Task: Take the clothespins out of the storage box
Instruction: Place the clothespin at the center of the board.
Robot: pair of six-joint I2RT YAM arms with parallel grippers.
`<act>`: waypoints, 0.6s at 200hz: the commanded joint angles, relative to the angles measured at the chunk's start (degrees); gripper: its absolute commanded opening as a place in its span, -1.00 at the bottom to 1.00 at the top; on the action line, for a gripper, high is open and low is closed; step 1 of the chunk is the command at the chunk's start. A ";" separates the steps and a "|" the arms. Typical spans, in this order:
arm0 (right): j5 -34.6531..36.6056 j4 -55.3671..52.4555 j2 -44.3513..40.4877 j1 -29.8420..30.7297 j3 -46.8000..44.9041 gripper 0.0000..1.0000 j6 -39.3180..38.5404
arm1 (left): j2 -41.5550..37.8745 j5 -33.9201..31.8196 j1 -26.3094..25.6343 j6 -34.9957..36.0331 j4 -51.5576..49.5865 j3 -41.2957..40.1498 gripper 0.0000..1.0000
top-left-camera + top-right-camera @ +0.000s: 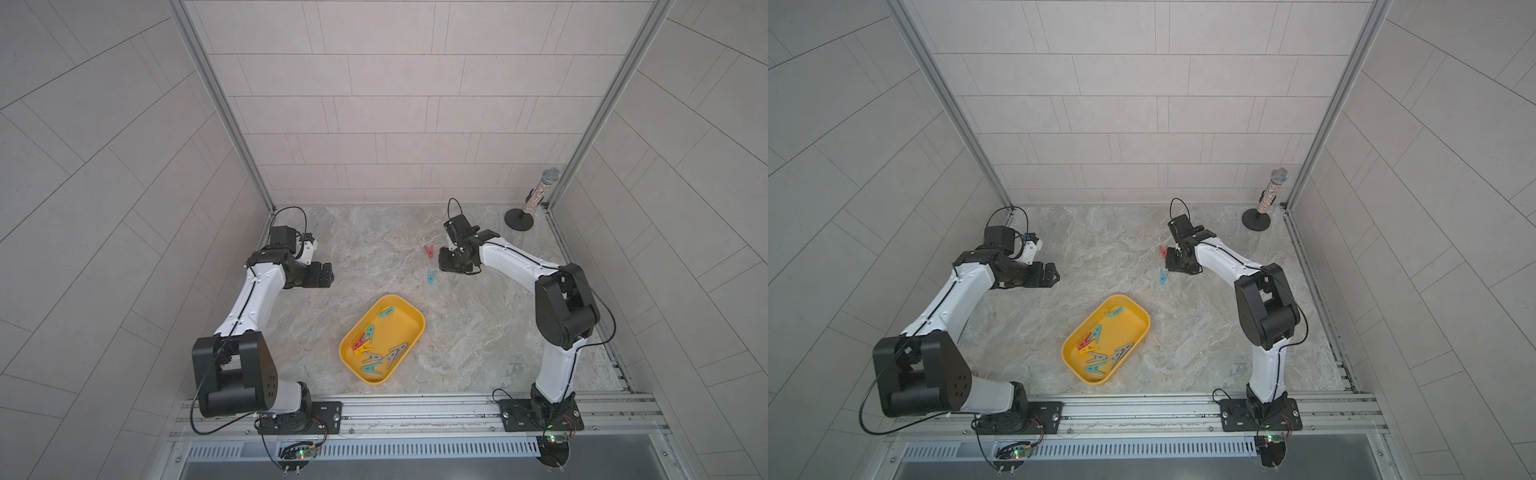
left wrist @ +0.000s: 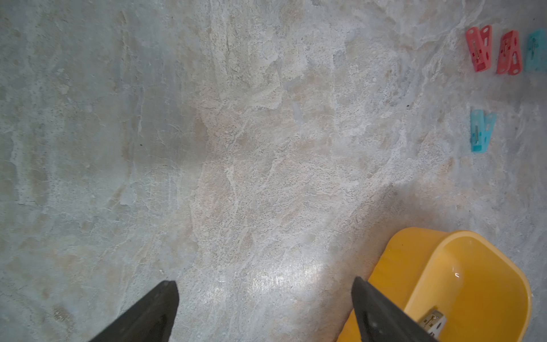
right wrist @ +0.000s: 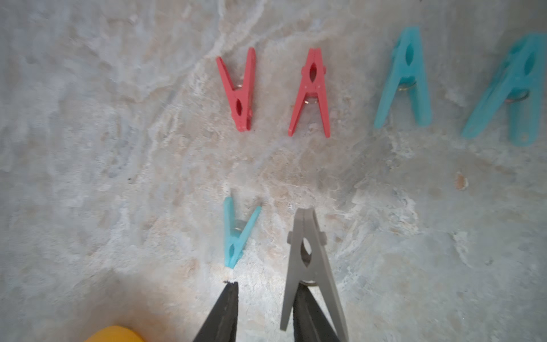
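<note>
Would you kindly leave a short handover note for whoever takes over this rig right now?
Left gripper: open, empty, over bare table.
Right gripper: open, grey clothespin at one fingertip.
Done: six clothespins out on the table, grey one included.
Left: about seven remaining clothespins in the storage box.

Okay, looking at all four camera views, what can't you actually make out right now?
- Clothespins in the storage box: small and overlapping in both top views, no sure count; left wrist view cuts the box off.
- Grey clothespin: right wrist view, overlaps one finger of the right gripper; contact unclear.
- Outermost teal clothespin: right wrist view, blurred at the frame edge.
- Removed clothespins: both top views, mostly hidden under the right gripper.
</note>
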 commanded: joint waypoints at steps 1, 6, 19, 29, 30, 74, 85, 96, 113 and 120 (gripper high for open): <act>-1.68 -2.05 -4.84 0.91 -0.72 -0.31 -1.51 | -0.54 0.21 0.46 0.22 -0.54 0.16 0.99; -2.20 -1.74 -5.81 1.25 -1.17 -0.31 -1.87 | -0.55 0.12 0.47 0.22 -0.56 0.15 0.99; -3.16 -0.81 -8.56 2.20 -2.49 -0.31 -3.16 | -0.44 -0.10 0.51 0.31 -0.57 0.11 0.99; -3.27 0.22 -10.89 3.12 -3.79 -0.31 -4.41 | -0.33 -0.09 0.52 0.35 -0.57 0.15 0.99; -3.29 0.47 -11.33 3.41 -4.05 -0.31 -4.71 | -0.33 -0.09 0.49 0.35 -0.57 0.15 0.99; -0.11 5.33 -19.29 12.36 -9.02 -0.28 -14.44 | -0.24 -0.36 0.46 0.36 -0.57 0.14 0.99; 1.34 5.76 -20.26 15.75 -9.65 -0.28 -17.43 | -0.29 -0.36 0.55 0.35 -0.61 0.16 0.99; 2.71 5.70 -20.50 19.76 -9.79 -0.28 -20.67 | -0.41 -0.40 0.69 0.35 -0.57 0.12 0.99; 6.98 6.13 -20.18 26.10 -10.07 -0.28 -24.88 | -0.58 -0.41 0.81 0.36 -0.53 0.08 0.99; 8.26 6.74 -19.83 28.31 -10.34 -0.28 -26.18 | -0.58 -0.38 0.94 0.31 -0.61 0.06 0.99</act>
